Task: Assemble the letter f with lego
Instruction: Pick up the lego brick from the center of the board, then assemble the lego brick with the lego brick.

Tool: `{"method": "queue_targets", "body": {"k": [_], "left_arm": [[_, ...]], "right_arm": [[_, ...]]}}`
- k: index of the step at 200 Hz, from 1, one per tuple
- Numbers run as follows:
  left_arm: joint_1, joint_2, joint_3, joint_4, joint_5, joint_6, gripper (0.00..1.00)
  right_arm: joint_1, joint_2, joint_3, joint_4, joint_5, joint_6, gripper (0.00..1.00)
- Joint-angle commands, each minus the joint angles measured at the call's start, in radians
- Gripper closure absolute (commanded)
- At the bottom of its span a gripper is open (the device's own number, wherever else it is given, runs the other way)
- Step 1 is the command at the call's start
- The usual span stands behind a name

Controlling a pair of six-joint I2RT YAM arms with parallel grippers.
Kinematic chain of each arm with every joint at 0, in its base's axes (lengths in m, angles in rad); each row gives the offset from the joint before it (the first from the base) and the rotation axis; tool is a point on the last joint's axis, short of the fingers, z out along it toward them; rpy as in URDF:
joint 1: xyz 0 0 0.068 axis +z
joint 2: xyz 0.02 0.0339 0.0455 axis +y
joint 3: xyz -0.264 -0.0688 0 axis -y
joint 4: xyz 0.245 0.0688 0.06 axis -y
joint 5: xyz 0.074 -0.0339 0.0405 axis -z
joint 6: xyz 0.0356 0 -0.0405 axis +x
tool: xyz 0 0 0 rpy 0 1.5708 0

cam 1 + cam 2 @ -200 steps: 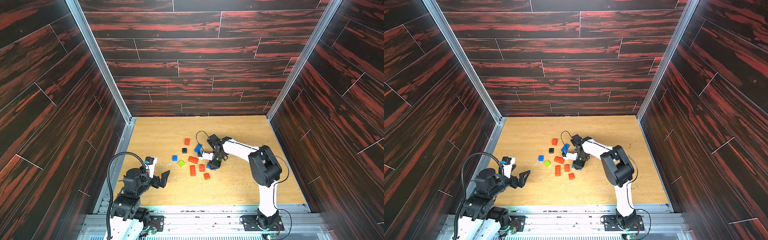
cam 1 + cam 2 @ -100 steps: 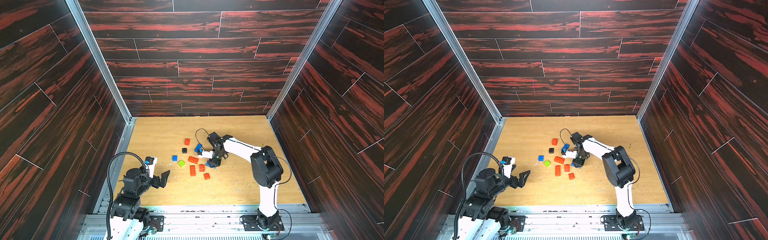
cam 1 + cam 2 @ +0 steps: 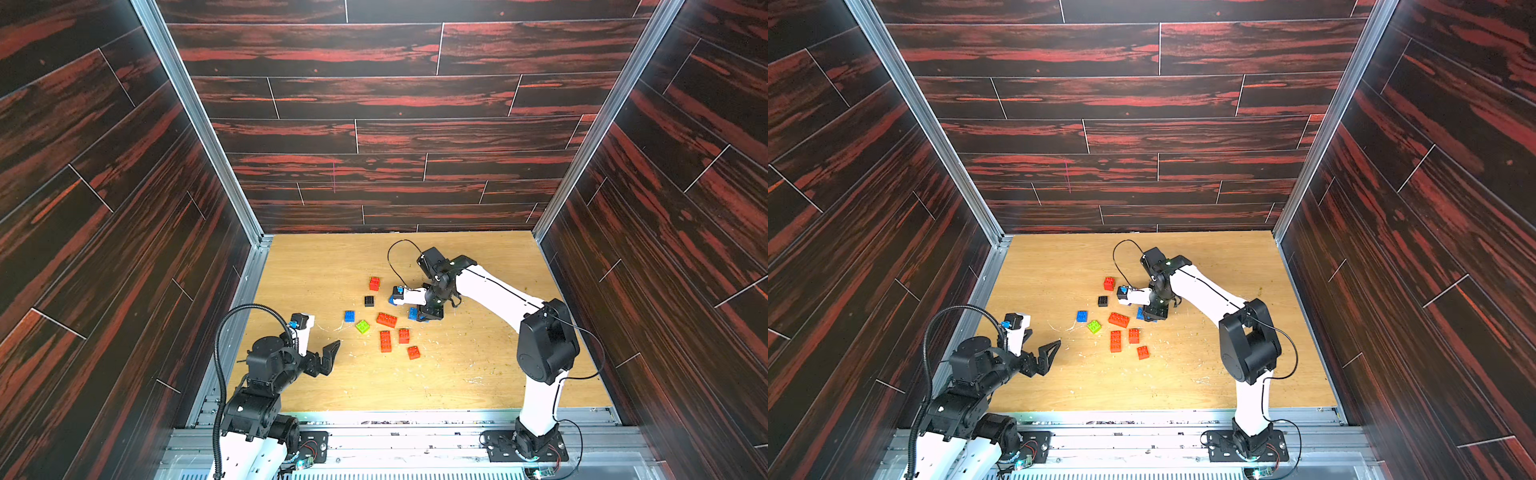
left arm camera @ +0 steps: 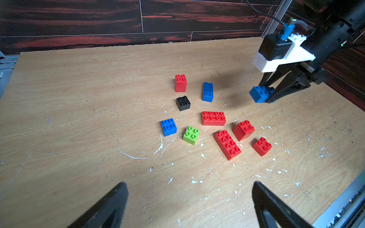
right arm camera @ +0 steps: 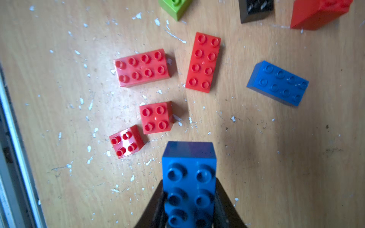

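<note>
An oblong blue brick (image 5: 188,158) sits pinched in the right hand (image 5: 189,197); left hand (image 4: 189,185) spread.

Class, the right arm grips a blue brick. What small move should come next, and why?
Probably lower the blue brick beside the nearer long red brick to start the letter's stem: the right gripper clamps it, and all other bricks lie separate.

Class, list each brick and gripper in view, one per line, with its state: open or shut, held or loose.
left gripper: open, empty.
right gripper: shut on the held brick.
held brick: blue oblong, gripped, studs up.
loose blue oblong: lying free, studs up.
blue square: free, studs up.
green brick: free, studs up.
black brick: free, studs up.
red oblongs: both free, unjoined.
red squares: all three free, unjoined.
</note>
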Motion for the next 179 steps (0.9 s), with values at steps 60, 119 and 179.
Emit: {"method": "queue_targets", "body": {"k": [60,119,179], "left_arm": [[-0.005,0.005,0.004,-0.005,0.014,0.007,0.0],[-0.006,-0.007,0.003,-0.008,0.015,0.007,0.0],[-0.006,-0.014,0.002,-0.011,0.022,0.01,0.0]], "right_arm": [[0.074,-0.013,0.034,-0.059,-0.037,-0.044,0.77],[0.123,0.042,0.072,-0.073,0.029,-0.011,0.77],[0.134,0.085,0.104,-0.098,0.088,0.07,0.77]]}}
